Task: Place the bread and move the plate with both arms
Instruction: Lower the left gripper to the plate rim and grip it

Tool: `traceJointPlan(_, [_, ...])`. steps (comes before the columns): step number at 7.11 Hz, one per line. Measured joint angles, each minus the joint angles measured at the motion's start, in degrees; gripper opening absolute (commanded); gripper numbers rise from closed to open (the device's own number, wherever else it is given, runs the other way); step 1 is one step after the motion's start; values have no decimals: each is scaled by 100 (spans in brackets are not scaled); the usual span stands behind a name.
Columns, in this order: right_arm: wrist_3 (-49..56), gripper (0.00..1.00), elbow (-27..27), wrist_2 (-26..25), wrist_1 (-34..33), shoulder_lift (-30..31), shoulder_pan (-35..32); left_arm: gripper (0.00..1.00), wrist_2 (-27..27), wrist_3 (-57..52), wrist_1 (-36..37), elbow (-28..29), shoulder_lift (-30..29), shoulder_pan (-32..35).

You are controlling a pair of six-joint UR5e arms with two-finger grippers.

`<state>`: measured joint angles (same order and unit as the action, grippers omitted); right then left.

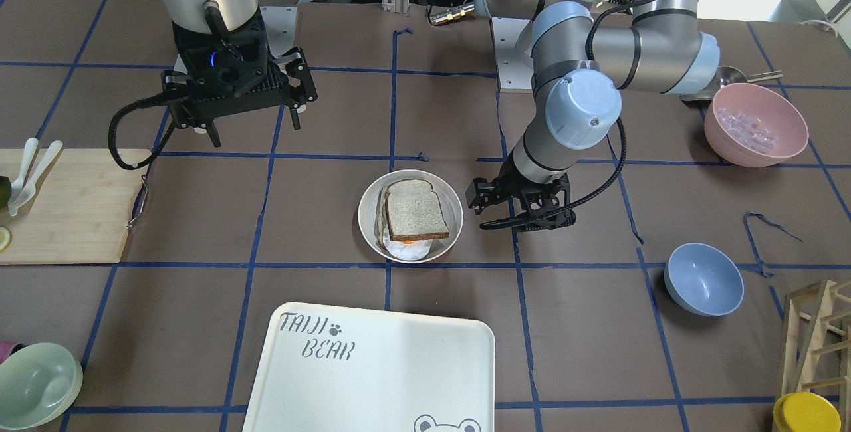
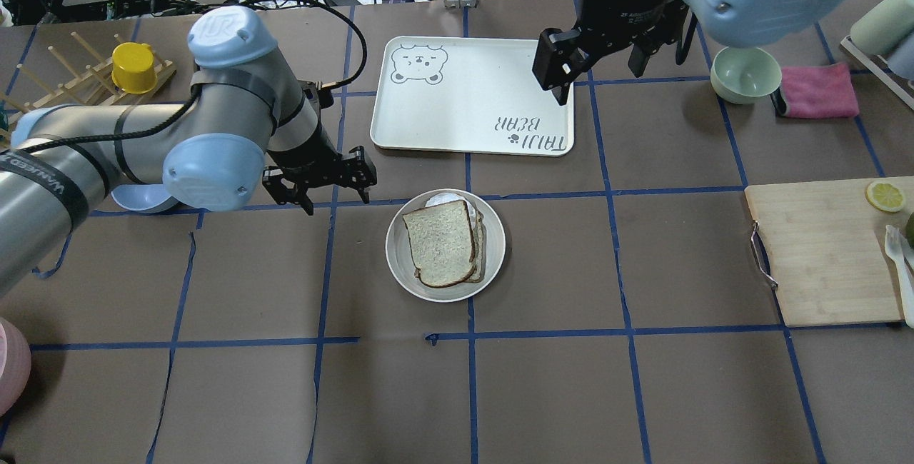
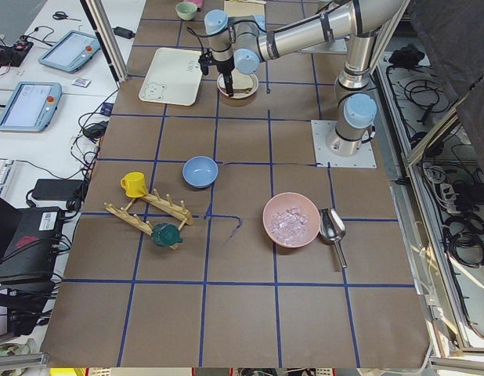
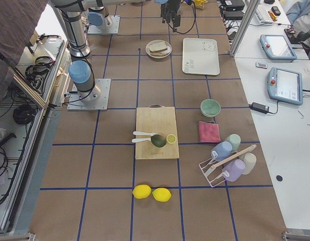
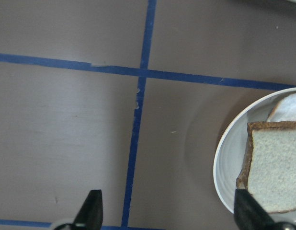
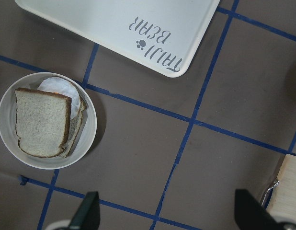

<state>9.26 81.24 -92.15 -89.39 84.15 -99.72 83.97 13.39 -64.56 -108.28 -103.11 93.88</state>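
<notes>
The round cream plate (image 2: 494,264) sits mid-table. The bread (image 2: 439,243), with a dark crust, lies on top of a second slice and a fried egg (image 2: 443,198) on it. The plate (image 1: 369,219) and bread (image 1: 415,209) also show in the front view. My left gripper (image 2: 335,196) is open and empty, low over the table just beside the plate's left edge. Its wrist view shows the plate rim (image 5: 224,158) and the bread (image 5: 275,172) near one fingertip. My right gripper (image 2: 598,68) is open and empty, raised high. Its wrist view looks down on the plate (image 6: 88,139) and the bread (image 6: 42,122).
The white "TAIJI BEAR" tray (image 2: 471,103) lies just beyond the plate. A wooden cutting board (image 2: 821,250) with a lemon slice is at the right. A pale green bowl (image 2: 745,73) and a pink cloth (image 2: 817,89) are at the far right, and a blue bowl (image 1: 703,278) sits by my left arm.
</notes>
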Motion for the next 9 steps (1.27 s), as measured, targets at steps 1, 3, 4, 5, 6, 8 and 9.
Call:
traceJointPlan(1, [-12,100,105,13,16,59,92,71,-53,140,421,-210,-153,94])
traceJointPlan(3, [-52,100,289,137,-148,171,196,67,-158,185,703,-370,-366,163])
traceJointPlan(4, [-98,100,316,161,-227,189,215,65,-235,182,731,-390,-455,175])
traceJointPlan(5, [-162,100,323,176,-380,194,236,64,-270,173,739,-405,-528,210])
traceJointPlan(6, [-230,100,323,177,-612,200,294,64,-278,160,747,-418,-595,289])
traceJointPlan(8, [-311,100,328,217,-659,224,554,32,-281,125,776,-428,-702,400])
traceJointPlan(9, [-340,100,332,271,-550,247,652,12,-283,78,781,-434,-727,419])
